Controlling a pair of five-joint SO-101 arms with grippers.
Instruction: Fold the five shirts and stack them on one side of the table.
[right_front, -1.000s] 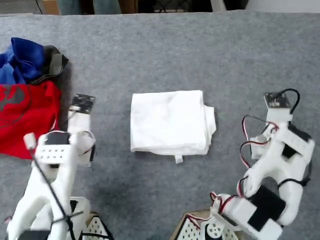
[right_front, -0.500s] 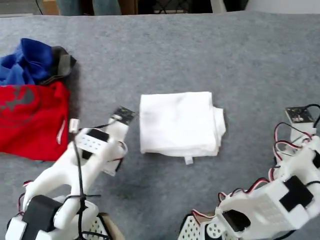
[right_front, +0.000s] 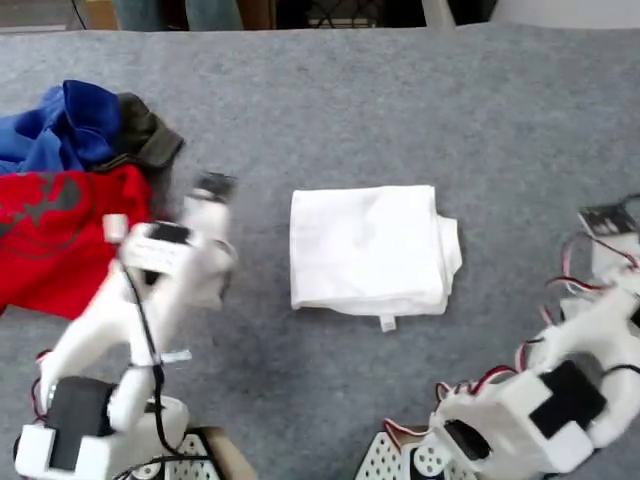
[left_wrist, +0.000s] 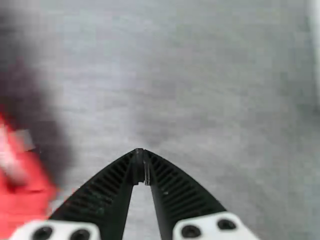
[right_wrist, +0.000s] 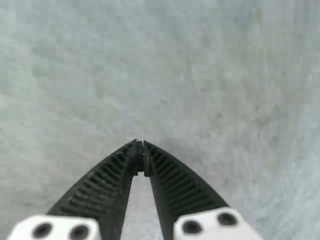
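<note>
A folded white shirt (right_front: 365, 250) lies at the middle of the grey table cloth (right_front: 400, 100). At the left edge a red shirt (right_front: 60, 240) lies flat, with a crumpled blue shirt (right_front: 70, 130) and a dark grey one (right_front: 145, 135) behind it. My left gripper (right_front: 212, 188) is between the red and white shirts, shut and empty (left_wrist: 140, 167), with the red shirt (left_wrist: 17, 205) close beside it. My right gripper (right_front: 608, 220) is at the table's right edge, shut on nothing (right_wrist: 140, 160) above bare cloth.
The grey cloth covers the whole table, with open room behind the white shirt and on the right half. Both arm bases (right_front: 100, 440) stand at the near edge. The far edge of the table runs along the top of the high view.
My left arm swung from beside the white shirt back toward the red shirt. The right arm drew away to the right edge. All the shirts sit slightly farther right in the high view.
</note>
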